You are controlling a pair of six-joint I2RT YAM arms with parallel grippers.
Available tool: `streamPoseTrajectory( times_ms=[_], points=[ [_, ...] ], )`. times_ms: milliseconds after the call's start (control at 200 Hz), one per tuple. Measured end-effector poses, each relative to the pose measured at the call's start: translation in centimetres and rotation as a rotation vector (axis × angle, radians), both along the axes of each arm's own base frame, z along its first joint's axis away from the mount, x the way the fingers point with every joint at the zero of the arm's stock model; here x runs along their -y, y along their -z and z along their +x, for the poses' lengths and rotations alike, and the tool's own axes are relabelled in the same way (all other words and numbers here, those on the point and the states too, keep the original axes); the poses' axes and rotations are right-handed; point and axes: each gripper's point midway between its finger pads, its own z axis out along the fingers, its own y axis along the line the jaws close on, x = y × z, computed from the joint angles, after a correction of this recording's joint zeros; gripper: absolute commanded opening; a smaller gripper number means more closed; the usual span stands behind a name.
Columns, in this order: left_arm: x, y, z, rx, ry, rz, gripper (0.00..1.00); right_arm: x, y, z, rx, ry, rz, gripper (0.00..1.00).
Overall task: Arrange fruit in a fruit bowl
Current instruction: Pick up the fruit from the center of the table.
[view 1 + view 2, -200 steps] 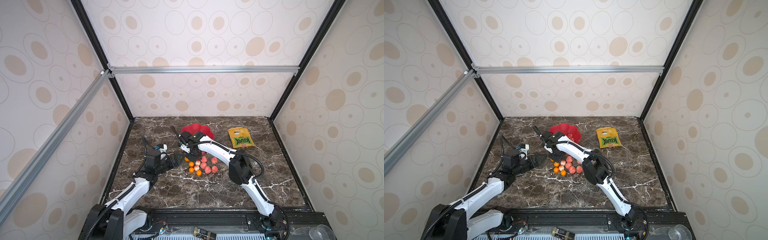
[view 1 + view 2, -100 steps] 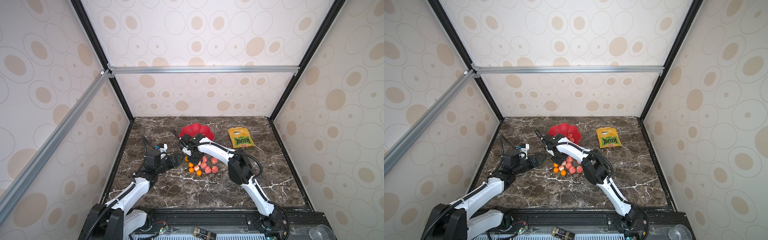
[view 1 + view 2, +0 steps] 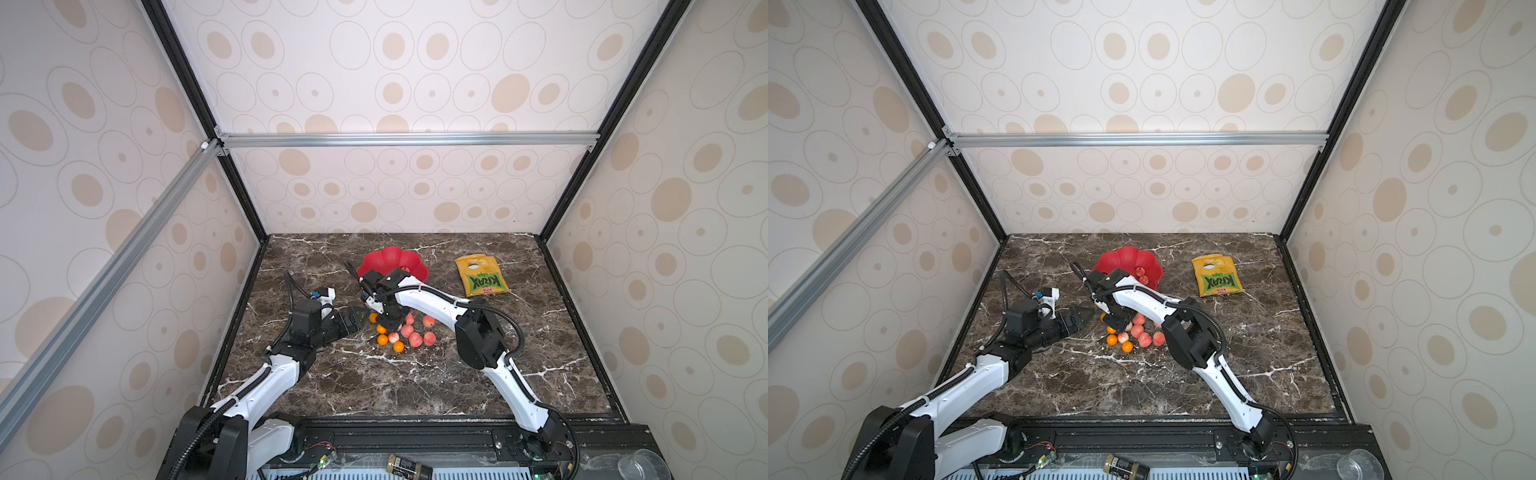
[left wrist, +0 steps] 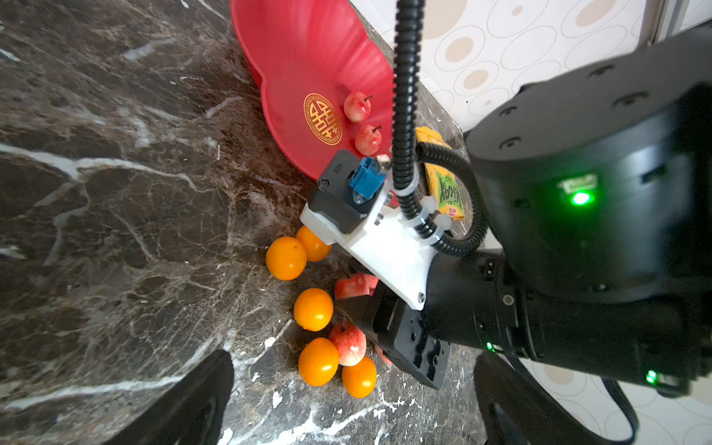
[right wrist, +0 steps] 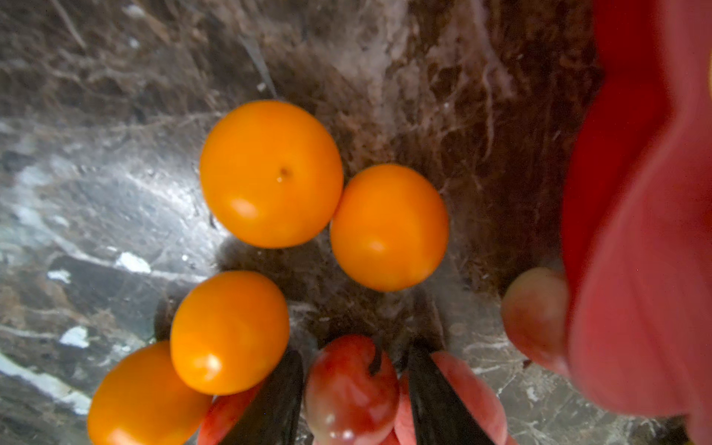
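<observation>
The right tool (image 5: 354, 352) is released, its jaws either side of a pink-red fruit (image 5: 346, 393) on the bench (image 5: 115, 154) near the fruit bowl (image 5: 635, 231). The fruit seems light, smooth, bruisable; grip its middle softly.

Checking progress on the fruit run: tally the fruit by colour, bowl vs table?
Orange fruit: 5 in view, all on the table.
Pink-red fruit: at least 8. 2 are in the red bowl and 6 or more on the table; some may be hidden under the right arm.
Total: at least 13.
</observation>
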Motion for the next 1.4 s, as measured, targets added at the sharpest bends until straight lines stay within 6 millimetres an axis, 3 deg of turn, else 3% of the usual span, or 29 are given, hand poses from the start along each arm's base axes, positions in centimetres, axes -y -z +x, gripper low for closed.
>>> streamPoseTrajectory(
  times_ms=[830,1400],
  points=[
    [0.0,0.0,0.0,0.003,0.0,-0.001,0.98,-0.1,0.0,0.1,0.006,0.008,0.007,0.38],
    [0.0,0.0,0.0,0.005,0.0,0.0,0.98,-0.3,-1.6,0.3,0.025,0.019,0.04,0.36]
  ],
)
